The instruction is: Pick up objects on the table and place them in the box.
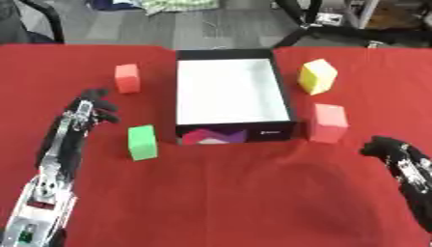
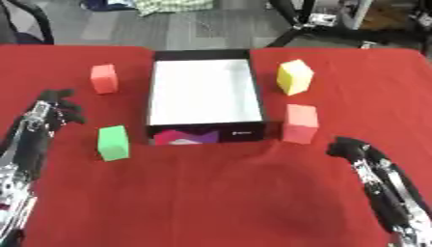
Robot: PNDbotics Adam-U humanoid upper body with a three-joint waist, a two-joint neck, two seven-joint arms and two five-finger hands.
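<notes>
A black box [image 1: 283,91] with a white inside stands open at the middle of the red table, with nothing in it. A green block [image 1: 142,142] stands to its left front and a red block [image 1: 127,77] further back on the left. On the right are a yellow block [image 1: 317,75] and a pink block [image 1: 328,122]. My left hand [image 1: 91,109] hovers between the red and green blocks, fingers curled and holding nothing. My right hand [image 2: 354,148] hovers on the right, in front of the pink block, fingers curled and holding nothing.
The red cloth [image 1: 228,193] covers the table out to the far edge. Beyond it are a grey floor, black stand legs [image 1: 297,24] and some cloth [image 1: 168,5].
</notes>
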